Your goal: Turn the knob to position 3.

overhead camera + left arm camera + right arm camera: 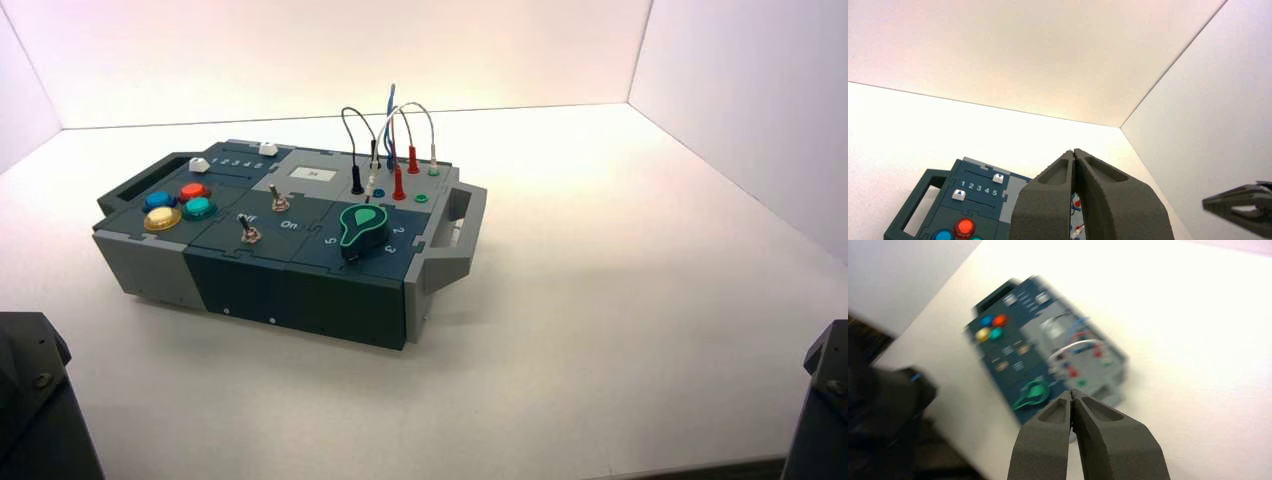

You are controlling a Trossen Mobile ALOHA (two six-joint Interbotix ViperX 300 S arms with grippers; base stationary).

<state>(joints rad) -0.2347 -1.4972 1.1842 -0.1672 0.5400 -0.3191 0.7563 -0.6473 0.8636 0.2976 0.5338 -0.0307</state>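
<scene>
Both my claws, left claw (pixel 1073 152) and right claw (pixel 1071 392), are clenched. The teardrop knob (pixel 364 229), on the box's (pixel 300 300) near right part, lies ahead, between my arms, its tip toward me.

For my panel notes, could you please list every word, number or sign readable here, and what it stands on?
"1 2 3 4 5": box's dark panel, between two white sliders.
The display and the lettering by the metal switches and the knob are too small or blurred to read in the wrist views.
</scene>
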